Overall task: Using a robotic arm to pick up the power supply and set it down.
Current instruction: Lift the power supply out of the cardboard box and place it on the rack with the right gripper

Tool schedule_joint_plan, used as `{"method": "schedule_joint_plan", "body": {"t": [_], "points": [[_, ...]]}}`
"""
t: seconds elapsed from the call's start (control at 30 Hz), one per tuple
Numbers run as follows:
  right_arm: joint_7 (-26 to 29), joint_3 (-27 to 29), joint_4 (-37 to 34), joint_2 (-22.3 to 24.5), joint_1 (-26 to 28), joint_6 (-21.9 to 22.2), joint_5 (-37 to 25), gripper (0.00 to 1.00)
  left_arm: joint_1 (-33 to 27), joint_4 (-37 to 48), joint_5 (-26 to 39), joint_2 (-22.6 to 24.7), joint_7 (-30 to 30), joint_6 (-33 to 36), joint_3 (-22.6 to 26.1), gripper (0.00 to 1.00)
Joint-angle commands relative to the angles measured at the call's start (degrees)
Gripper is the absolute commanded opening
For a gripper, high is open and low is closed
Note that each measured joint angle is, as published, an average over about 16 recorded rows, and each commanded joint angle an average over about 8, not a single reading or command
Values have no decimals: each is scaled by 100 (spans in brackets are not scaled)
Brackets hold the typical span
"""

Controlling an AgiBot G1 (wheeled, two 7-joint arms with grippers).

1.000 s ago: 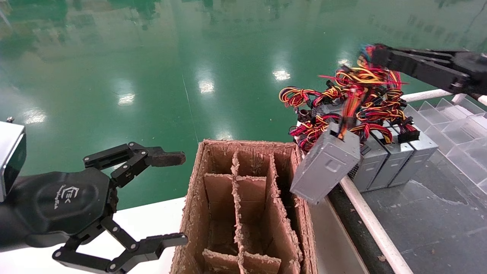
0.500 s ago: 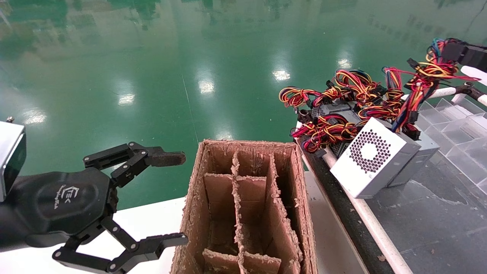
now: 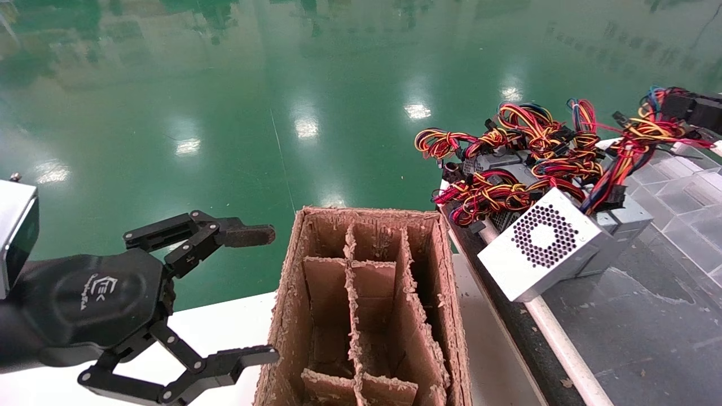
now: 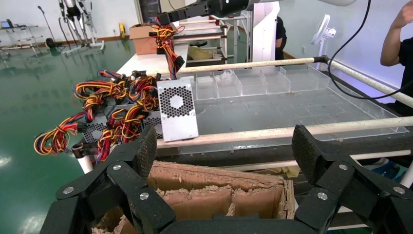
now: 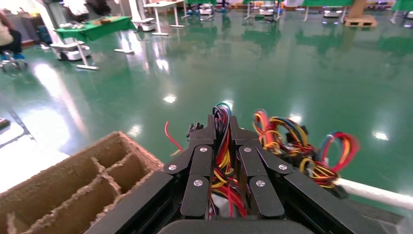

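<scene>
- Jaws of the right gripper [image 5: 223, 134], a black flat linkage tool at the far right of the head view [image 3: 685, 106], are clenched on the trailing bundle of red, yellow, orange and black wires [image 3: 632, 149]; the right wrist view shows the strands pinched between its two fingers [image 5: 202, 161].
- From that bundle hangs the grey sheet-metal power supply [image 3: 541, 243], tilted, with its round honeycomb-perforated fan grille [image 3: 542, 235] facing up and toward the head camera.
- Its lower corner sits at the white rail [image 3: 555, 338] that edges the dark tabletop [image 3: 637, 332]; whether the box touches the rail cannot be told.
- Just behind it stands a row of similar grey metal supply boxes [image 3: 626, 223] with tangled coloured cables [image 3: 496, 169] piled on top.
- Clear plastic divider trays [image 3: 685, 192] lie beyond that row, along the tabletop's right side.
- To the robot's left of the held unit stands the brown, frayed cardboard divider box [image 3: 366, 304], its compartments open upward, on a white tabletop [image 3: 225, 327].
- Jaws of the left gripper [image 3: 271, 293], black with a white logo and a brownish worn fingertip pad [image 3: 248, 234], are spread wide and hold nothing; it hovers beside the cardboard box, well apart from the power supply.
- A glossy green floor [image 3: 225, 113] lies beyond both tabletops.
</scene>
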Motion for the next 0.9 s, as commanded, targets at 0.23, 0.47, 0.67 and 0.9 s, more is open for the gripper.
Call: {"method": "schedule_joint_plan", "body": {"t": [0.23,0.47,0.67,0.9], "points": [[-268,-144,-264,66,210,13,-50,0,0,0,0,0,0,0,1,100],[-432,-244,-392,111,382,6,-73,0,0,0,-1,0,0,0,1,100],[-591,-347,-446,159,446,-1,-110,0,0,0,-1,-1,1,-1,1,100],[-686,-474,-462,168,458,-23,-134,0,0,0,-1,-1,1,-1,2,100]]}}
